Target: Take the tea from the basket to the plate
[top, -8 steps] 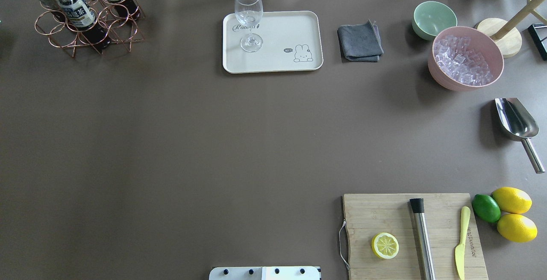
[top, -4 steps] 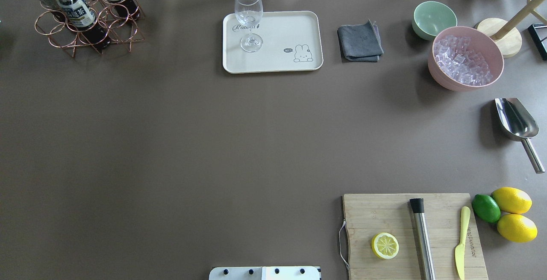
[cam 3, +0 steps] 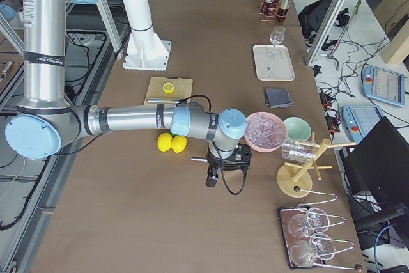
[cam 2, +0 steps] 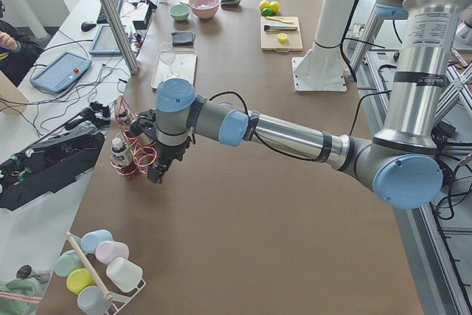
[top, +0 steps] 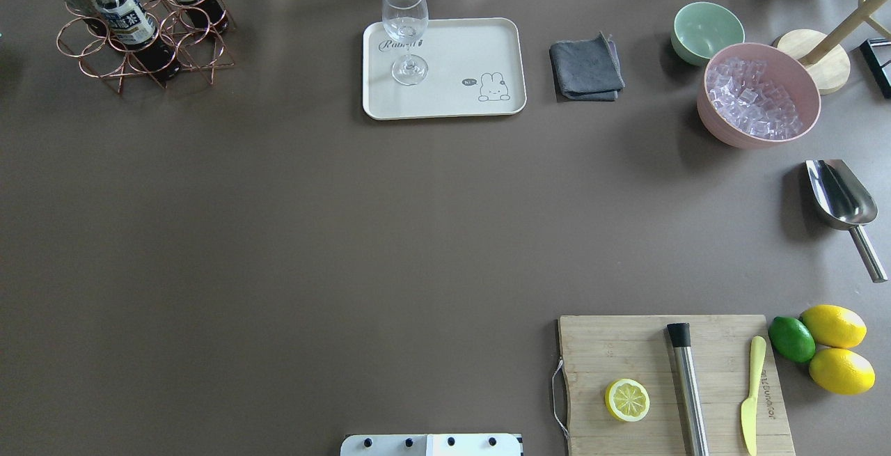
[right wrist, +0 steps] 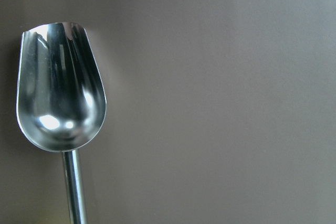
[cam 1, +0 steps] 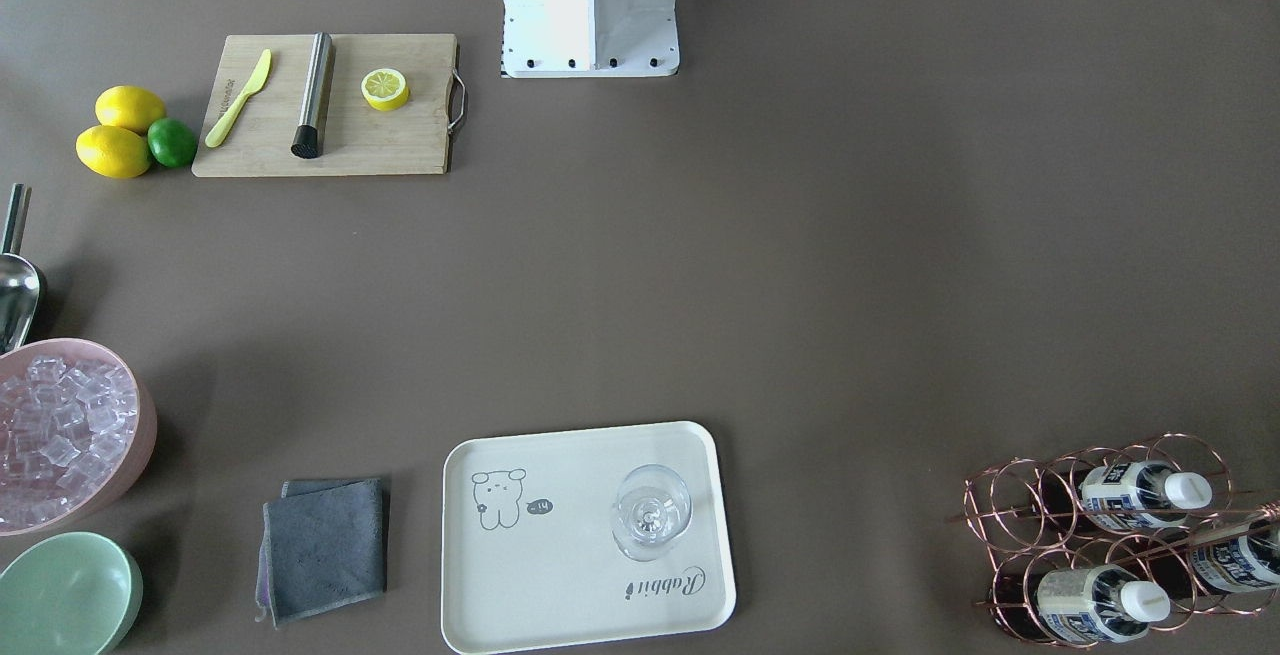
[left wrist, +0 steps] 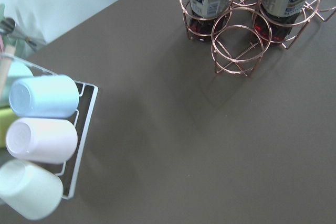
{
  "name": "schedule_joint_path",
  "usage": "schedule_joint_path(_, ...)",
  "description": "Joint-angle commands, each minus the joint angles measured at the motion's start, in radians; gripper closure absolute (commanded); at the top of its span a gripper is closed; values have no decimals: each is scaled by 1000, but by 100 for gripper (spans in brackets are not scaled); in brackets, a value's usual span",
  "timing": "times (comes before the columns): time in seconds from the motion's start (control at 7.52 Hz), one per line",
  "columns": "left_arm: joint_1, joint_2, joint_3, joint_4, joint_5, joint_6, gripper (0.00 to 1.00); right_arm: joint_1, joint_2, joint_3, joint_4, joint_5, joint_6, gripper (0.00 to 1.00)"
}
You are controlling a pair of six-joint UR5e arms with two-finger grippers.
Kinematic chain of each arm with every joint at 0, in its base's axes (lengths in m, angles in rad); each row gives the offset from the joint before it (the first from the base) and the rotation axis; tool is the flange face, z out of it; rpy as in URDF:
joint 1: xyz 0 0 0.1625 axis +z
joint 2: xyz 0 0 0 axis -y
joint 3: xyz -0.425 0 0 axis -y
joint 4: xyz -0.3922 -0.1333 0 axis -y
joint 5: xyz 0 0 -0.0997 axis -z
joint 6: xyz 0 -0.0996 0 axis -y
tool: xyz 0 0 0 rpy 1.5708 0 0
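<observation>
Nothing on the surface has shifted since the earlier overhead pictures; every object lies where it did. At the far left corner stands the basket (left wrist: 241,73), with three tea bottles (top: 125,21) upright in its rings, none lifted out. In the left side view the left gripper (cam 2: 156,173) hangs just beside the basket, on its near side. The gripper's fingers are wide apart. The left wrist camera looks down on two of the bottles and one bare ring.

Right of the basket, well apart from it, lies the plate (top: 473,45), carrying only a wine glass (top: 405,24) at its far left corner. Further right are a folded grey cloth (top: 586,69), a green bowl (top: 706,28) and a pink bowl (top: 717,125) of ice.

At the right edge lies a metal scoop (top: 839,195). The right gripper (cam 3: 214,180) hangs above it, its fingers wide apart too.
</observation>
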Motion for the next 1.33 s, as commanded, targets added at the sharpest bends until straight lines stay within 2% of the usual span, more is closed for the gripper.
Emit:
schedule_joint_path(0.0,-4,-188,43,197,40,235,2,-2,0,0,0,-1,0,1)
schedule_joint_path(0.53,-9,-203,68,185,37,246,2,0,0,-2,0,1,0,1)
schedule_joint_path(0.67,-9,-273,147,190,40,277,2,-2,0,-2,0,1,0,1)
schedule_joint_path(0.8,-11,-332,184,194,40,341,2,-2,0,-2,0,1,0,1)
schedule_joint_path(1.06,-44,-360,169,194,20,553,2,-2,0,-2,0,-1,0,1)
schedule_joint_path(1.2,-40,-389,172,194,16,585,2,-2,0,-2,0,-1,0,1)
